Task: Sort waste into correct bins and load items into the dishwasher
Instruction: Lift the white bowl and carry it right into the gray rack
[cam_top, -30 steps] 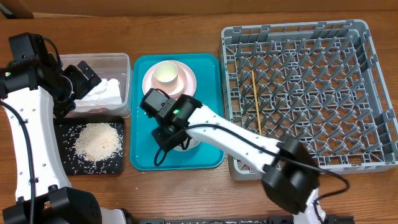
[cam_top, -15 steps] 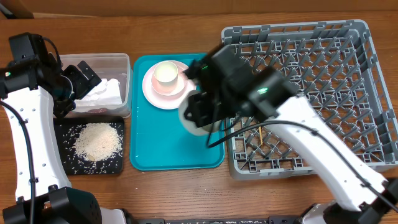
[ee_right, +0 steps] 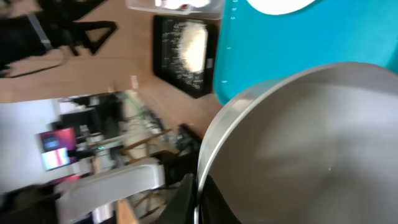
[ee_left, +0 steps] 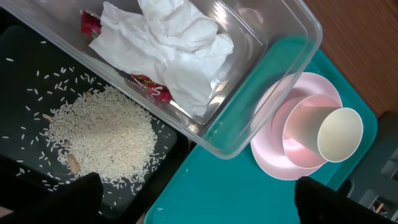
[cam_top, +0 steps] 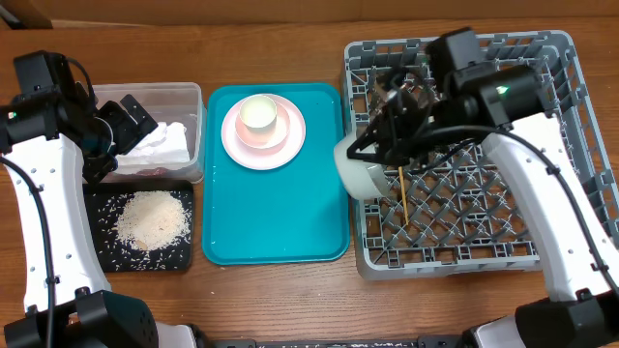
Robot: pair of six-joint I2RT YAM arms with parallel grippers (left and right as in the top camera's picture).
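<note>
Carrying a pale bowl (cam_top: 356,177) clamped by its rim, right hand (cam_top: 385,145) hangs over dish rack (cam_top: 445,259) left edge for loading; left hand (cam_top: 129,121) hovers open over clear tub (cam_top: 190,99).

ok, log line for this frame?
step: bowl to dish rack | right end effector: shut on bowl, over rack's left edge | left end effector: open, over clear tub | plate and cup: on teal tray

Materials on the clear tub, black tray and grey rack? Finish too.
Clear tub: looks like transparent glossy plastic; the tissue shows through its wall, with bright highlights. Black tray: probably matte plastic, no glare. Grey rack: seemingly moulded matte plastic, uniform grey lattice and pegs.
</note>
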